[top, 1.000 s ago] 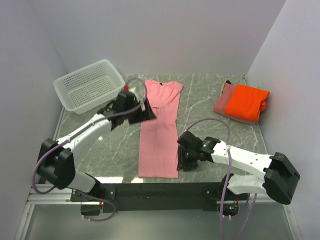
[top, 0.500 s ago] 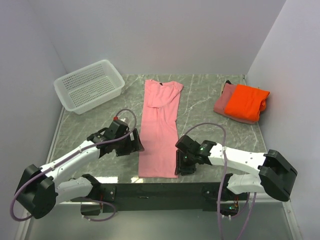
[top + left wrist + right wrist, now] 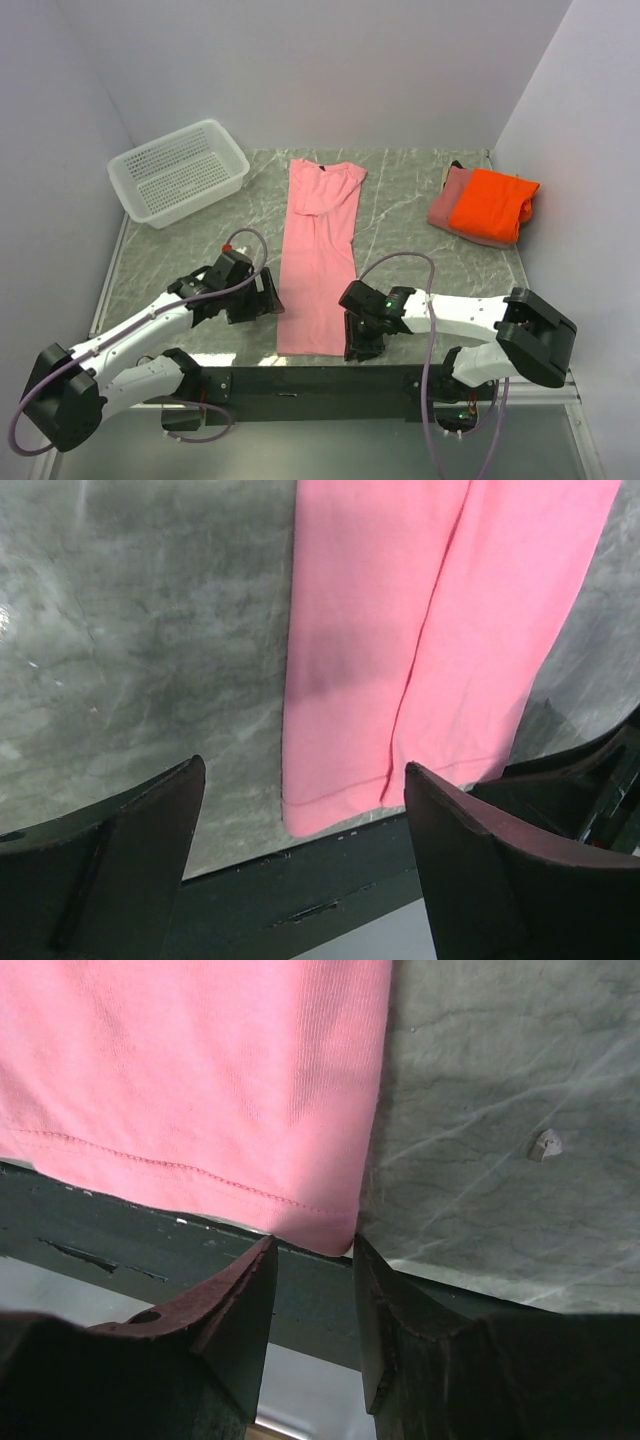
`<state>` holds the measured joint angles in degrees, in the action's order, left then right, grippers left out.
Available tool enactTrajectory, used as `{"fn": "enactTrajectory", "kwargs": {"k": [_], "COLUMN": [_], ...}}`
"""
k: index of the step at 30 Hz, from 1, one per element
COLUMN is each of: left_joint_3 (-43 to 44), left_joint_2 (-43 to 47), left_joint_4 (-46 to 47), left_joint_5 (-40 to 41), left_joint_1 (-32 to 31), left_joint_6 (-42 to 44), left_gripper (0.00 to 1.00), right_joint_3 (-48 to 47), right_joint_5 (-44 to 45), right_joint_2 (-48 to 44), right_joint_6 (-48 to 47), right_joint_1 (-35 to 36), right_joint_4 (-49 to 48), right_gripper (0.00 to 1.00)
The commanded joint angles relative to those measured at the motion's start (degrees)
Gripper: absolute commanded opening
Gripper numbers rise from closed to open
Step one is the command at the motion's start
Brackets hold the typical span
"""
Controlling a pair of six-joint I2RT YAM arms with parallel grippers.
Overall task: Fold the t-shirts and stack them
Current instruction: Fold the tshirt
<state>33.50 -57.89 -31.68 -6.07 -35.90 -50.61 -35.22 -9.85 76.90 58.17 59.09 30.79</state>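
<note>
The light pink t-shirt [image 3: 320, 250] lies folded into a long strip down the middle of the table, collar at the far end. My left gripper [image 3: 268, 298] is open just left of the strip's near part. In the left wrist view the left gripper [image 3: 303, 770] has its jaws wide apart above the shirt's near left hem corner [image 3: 320, 805]. My right gripper [image 3: 357, 340] is open at the near right hem corner. In the right wrist view the right gripper [image 3: 313, 1242] has that hem corner [image 3: 325, 1222] just ahead of its tips. The bright orange t-shirt [image 3: 490, 203] lies folded on the dusty rose t-shirt [image 3: 445, 205] at the back right.
A white perforated basket [image 3: 178, 170] stands at the back left. The dark front rail [image 3: 300, 378] runs just below the shirt's hem. A small pale speck [image 3: 545, 1143] lies on the marble right of the hem. Walls close in the left, back and right.
My left arm has swung from beside the shirt's upper left down to its near left hem. My right gripper has shifted slightly left to the near right corner.
</note>
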Motion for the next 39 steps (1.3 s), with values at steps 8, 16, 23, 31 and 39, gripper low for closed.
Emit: {"fn": "enactTrajectory", "kwargs": {"k": [8,16,23,31,39], "left_joint_3": [-3.2,-3.4,-3.6,-3.9,-4.1], "left_joint_2": [3.8,6.4,6.0,4.7,5.4], "left_joint_4": [-1.3,-3.0,-2.9,-2.7,-3.6], "left_joint_5": [1.9,2.7,2.6,2.4,2.8], "left_joint_1": [-5.1,-5.8,-5.8,-6.5,-7.6], "left_joint_6": [-5.5,-7.0,-6.9,-7.0,-7.7], "left_gripper": [0.86,0.86,0.86,0.86,0.86], "right_joint_3": [2.2,-0.5,-0.1,-0.5,-0.6], "right_joint_5": [3.7,5.7,5.8,4.0,2.8], "right_joint_2": [-4.3,-2.8,-4.7,0.3,1.2], "right_joint_6": [2.8,1.9,1.4,-0.4,-1.4], "right_joint_1": [0.7,0.2,-1.8,-2.1,-2.1], "right_joint_4": [0.8,2.7,2.0,-1.8,-0.5], "right_gripper": [0.44,0.43,0.46,0.44,0.2]}}
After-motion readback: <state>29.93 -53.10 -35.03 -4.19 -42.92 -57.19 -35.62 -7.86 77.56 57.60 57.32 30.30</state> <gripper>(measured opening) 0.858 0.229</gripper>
